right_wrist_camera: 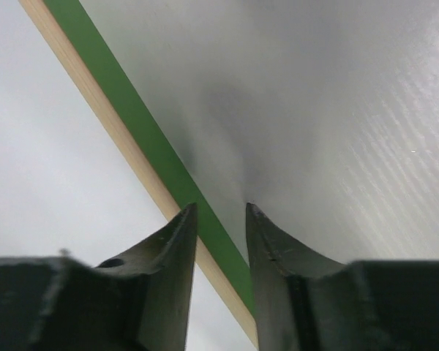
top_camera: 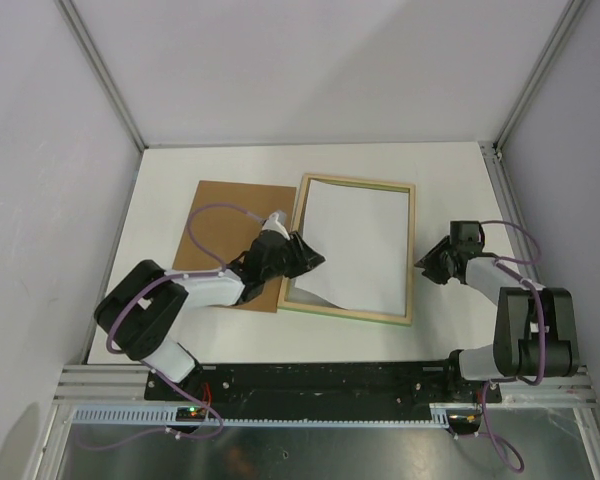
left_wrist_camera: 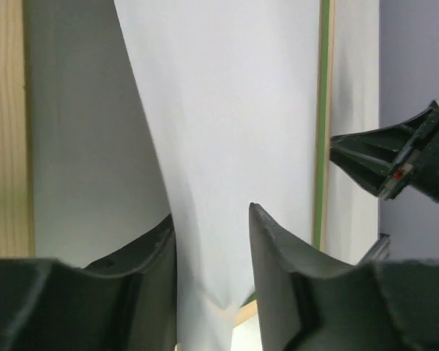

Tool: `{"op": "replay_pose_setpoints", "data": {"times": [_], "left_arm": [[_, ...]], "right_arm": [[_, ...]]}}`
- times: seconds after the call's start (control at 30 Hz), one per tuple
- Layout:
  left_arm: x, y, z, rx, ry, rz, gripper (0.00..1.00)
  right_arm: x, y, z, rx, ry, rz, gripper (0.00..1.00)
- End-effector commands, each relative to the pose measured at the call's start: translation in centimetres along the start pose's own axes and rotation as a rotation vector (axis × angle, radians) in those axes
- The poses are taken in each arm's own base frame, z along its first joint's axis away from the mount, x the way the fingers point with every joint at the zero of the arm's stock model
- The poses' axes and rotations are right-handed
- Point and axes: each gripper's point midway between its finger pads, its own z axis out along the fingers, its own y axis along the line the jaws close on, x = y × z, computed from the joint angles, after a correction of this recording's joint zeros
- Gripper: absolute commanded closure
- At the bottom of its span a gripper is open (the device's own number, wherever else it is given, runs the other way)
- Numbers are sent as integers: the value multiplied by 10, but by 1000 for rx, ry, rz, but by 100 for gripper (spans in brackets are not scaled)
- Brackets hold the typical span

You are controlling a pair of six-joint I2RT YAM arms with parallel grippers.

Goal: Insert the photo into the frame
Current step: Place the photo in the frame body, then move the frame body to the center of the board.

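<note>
Overhead and wrist views, photo partly placed. The frame (top_camera: 412,250) lies in the middle of the table (top_camera: 450,180) with its pale wooden back upward; its green front shows only as a thin strip along the edge in the wrist views. The photo (top_camera: 360,240) rests on the frame's open back, printed side down, so only its plain white reverse can be seen.

Progress: the photo is over the opening but not yet seated. It sits slightly askew, its near-left corner stopping short of the left rail, and in the left wrist view the sheet bows upward rather than lying flat. What is left, by this reading, is to square the sheet inside the rails and press it down; the brown backing board (top_camera: 220,220), lying beside the frame on the left and partly under the left arm, has not been fitted.

Left gripper (top_camera: 302,256) – at the near-left corner, jaws parted with the sheet passing between the fingers (left_wrist_camera: 278,248); the gap looks too wide to be pinching it.

Right gripper (top_camera: 427,266) – at the frame's right rail, jaws a little apart with the green edge running through the gap. Whether either finger touches the rail is hard to tell from so close a view, but no firm hold is evident.
</note>
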Motion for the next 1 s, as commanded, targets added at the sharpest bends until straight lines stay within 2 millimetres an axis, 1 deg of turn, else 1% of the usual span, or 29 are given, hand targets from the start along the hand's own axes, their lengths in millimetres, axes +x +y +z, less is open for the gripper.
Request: {"op": "replay_pose_setpoints", "data": {"times": [0.0, 0.07, 0.17, 0.3, 0.33, 0.37, 0.43, 0.47, 0.5, 0.6, 0.67, 0.7, 0.73, 0.8, 0.97], "left_arm": [[-21, -14, -6, -3, -66, 46, 45], [-28, -6, -12, -65, -85, 75, 33], [-39, 8, -25, -180, -107, 138, 24], [-55, 32, -46, -331, -143, 204, 21], [-59, 38, -51, -363, -153, 211, 22], [-62, 44, -54, -389, -156, 213, 24], [-68, 57, -56, -435, -150, 206, 30], [-68, 65, -55, -462, -135, 208, 35], [-69, 69, -53, -475, -122, 211, 39], [-64, 85, -42, -538, -59, 223, 58], [-63, 92, -34, -571, -33, 227, 72], [-63, 94, -30, -581, -24, 228, 77], [-60, 99, -27, -597, -11, 228, 81], [-60, 101, -19, -608, -2, 226, 88], [-53, 103, -2, -610, 43, 231, 97]], "right_arm": [[-23, 17, -21, -23, -73, -60, 58], [-30, 22, -29, -30, -98, -82, 54], [-38, 30, -41, -40, -132, -118, 51], [-42, 35, -50, -41, -158, -166, 49], [-43, 34, -50, -34, -161, -176, 49], [-40, 36, -51, -34, -155, -194, 49], [-36, 41, -53, -45, -151, -226, 49], [-34, 45, -53, -53, -150, -242, 49], [-33, 48, -55, -63, -153, -257, 49], [-29, 58, -58, -90, -155, -288, 50], [-25, 63, -61, -107, -148, -298, 51], [-22, 65, -61, -117, -143, -304, 51], [-20, 67, -62, -124, -138, -308, 51], [-17, 69, -64, -132, -131, -320, 52], [-14, 71, -66, -143, -125, -339, 52]]}}
